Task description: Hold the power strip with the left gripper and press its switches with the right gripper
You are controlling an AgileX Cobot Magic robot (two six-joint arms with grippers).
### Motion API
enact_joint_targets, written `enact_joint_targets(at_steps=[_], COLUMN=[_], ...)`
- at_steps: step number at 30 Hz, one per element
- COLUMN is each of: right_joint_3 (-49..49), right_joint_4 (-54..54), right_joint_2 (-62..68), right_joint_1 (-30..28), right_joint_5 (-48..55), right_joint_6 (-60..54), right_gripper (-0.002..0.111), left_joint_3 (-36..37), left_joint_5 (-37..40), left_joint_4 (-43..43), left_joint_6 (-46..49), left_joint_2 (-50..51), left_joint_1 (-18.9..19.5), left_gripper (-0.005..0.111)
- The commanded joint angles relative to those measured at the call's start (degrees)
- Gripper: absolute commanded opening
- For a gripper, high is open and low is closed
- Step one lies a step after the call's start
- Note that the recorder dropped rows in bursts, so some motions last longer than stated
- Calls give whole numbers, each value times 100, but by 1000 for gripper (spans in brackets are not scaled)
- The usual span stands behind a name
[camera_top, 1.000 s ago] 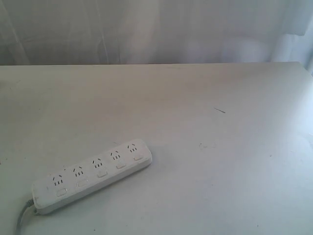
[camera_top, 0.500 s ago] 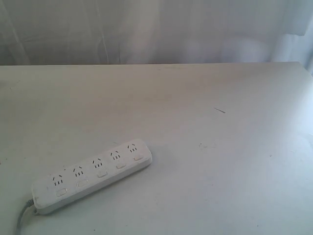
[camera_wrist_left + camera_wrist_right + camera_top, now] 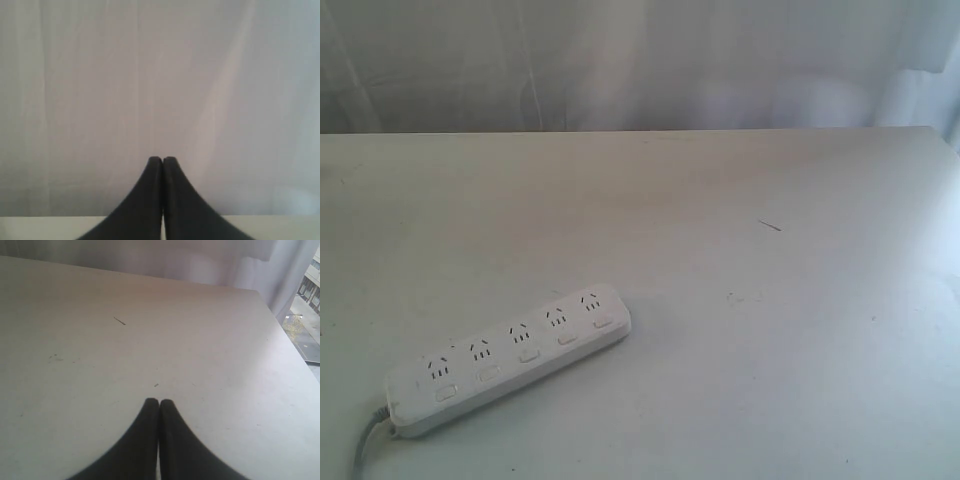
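Tabletop point(image 3: 770, 330): pale and wide, same as a second ago; nothing new on it in the exterior view
Power strip point(image 3: 510, 358): lies flat at the lower left of the exterior view, slanting up to the right; unmoved, nothing touching it
Left tool point(image 3: 162, 161): jaws pressed together, nothing between them; faces a pale curtain point(image 3: 150, 75), tabletop edge just under it
Right tool point(image 3: 159, 402): jaws likewise closed and empty; hangs over bare tabletop, strip not in its view
Switches point(image 3: 528, 354): five in a row, one below each socket group, all untouched
Cord point(image 3: 365, 445): grey, leaves the strip's lower-left end and runs off frame
Change: none visible, scene static
Meaning: my read, task not yet begun; left tool has to open and reach the strip before any pressing
Writing: no brand, label or text legible on strip or tools
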Motion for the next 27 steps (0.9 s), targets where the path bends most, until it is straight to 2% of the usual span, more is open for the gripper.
enact_joint_targets(at_steps=[1, 9, 12, 14, 16, 22, 25, 26, 27], right_joint_3=[28, 28, 28, 28, 28, 28, 28, 28, 28], right_joint_4=[16, 16, 16, 16, 16, 16, 16, 16, 16], right_joint_2=[-23, -23, -23, -23, -23, -23, -23, -23, -23], right_joint_1=[25, 25, 25, 25, 25, 25, 25, 25, 25], right_joint_5=[-73, -73, -73, -73, -73, -73, -73, -73, -73], right_joint_6=[6, 6, 6, 6, 6, 6, 6, 6, 6], right_gripper=[0, 0, 0, 0, 0, 0, 0, 0, 0], left_joint_3=[-700, -1438, -1818, -2089, -2383, -3131, -3400, -3476, -3487], left_joint_5=[207, 659, 1126, 1668, 2447, 4733, 5580, 6350, 6678], left_joint_4=[-163, -795, -883, -969, -1344, -3255, -3625, -3561, -3531], left_joint_6=[699, 2450, 3012, 3451, 4317, 7479, 8188, 8263, 8263], left_joint_2=[815, 2055, 2420, 2632, 2866, 3410, 3489, 3561, 3593], left_joint_1=[-22, -36, -282, -632, -1126, -2705, -3239, -3431, -3482], left_gripper=[0, 0, 0, 0, 0, 0, 0, 0, 0])
